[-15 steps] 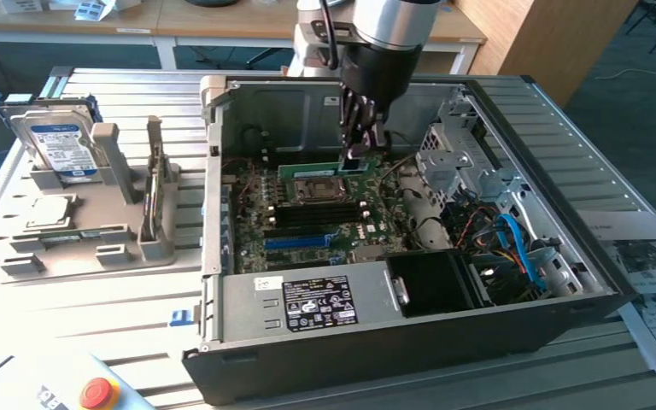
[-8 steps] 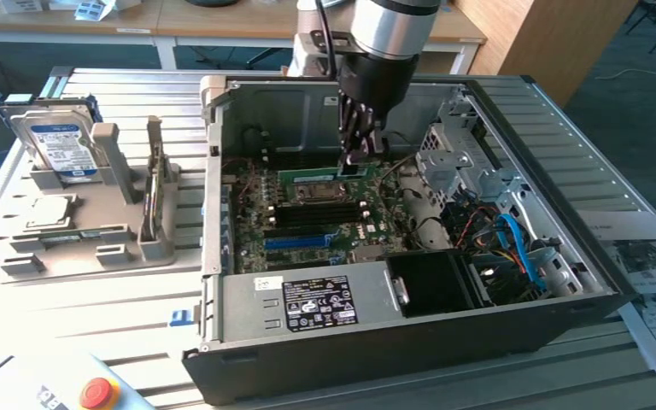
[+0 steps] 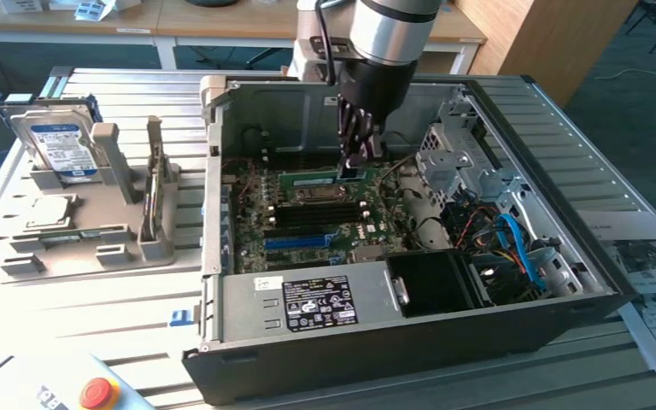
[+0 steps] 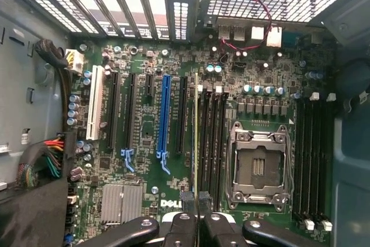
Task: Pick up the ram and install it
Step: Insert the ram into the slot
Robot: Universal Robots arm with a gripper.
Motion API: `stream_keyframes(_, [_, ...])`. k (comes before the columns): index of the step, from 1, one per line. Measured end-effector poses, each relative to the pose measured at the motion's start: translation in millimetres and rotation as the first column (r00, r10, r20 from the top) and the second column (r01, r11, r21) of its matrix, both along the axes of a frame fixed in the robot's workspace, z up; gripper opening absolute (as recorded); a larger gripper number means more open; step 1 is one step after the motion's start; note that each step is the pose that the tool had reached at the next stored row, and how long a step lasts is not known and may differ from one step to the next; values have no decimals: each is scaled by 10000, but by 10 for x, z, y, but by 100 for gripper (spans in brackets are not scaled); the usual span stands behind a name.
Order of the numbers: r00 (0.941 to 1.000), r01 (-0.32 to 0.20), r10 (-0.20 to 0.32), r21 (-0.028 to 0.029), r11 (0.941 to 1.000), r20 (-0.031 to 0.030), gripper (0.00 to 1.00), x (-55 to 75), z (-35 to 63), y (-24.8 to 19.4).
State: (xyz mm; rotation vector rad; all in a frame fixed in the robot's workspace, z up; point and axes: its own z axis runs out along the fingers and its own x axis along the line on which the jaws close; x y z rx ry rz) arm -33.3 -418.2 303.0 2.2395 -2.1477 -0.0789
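At the memory slots (image 4: 213, 143), ram (image 4: 196, 137) on edge, lengthwise along them, tight in jaws.

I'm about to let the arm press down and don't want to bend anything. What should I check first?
1. Ram held: ok. The gripper is shut on the ram, which is seen edge-on.
2. Ram parallel to the slots: ok. It runs along them, beside the socket.
3. Ram over one exact slot: cannot tell.
4. Slots free: ok, they look empty.
5. Slot latches open: cannot tell.
6. Red wire away from the slots: ok, it lies up by the grille.
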Motion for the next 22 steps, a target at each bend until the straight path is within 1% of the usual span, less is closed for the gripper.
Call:
stream_keyframes(15, [10000, 0, 0, 1, 10000, 0, 12, 0, -122, 0])
stream_keyframes(22, [10000, 10, -10, 1, 10000, 1, 12, 0, -216, 0])
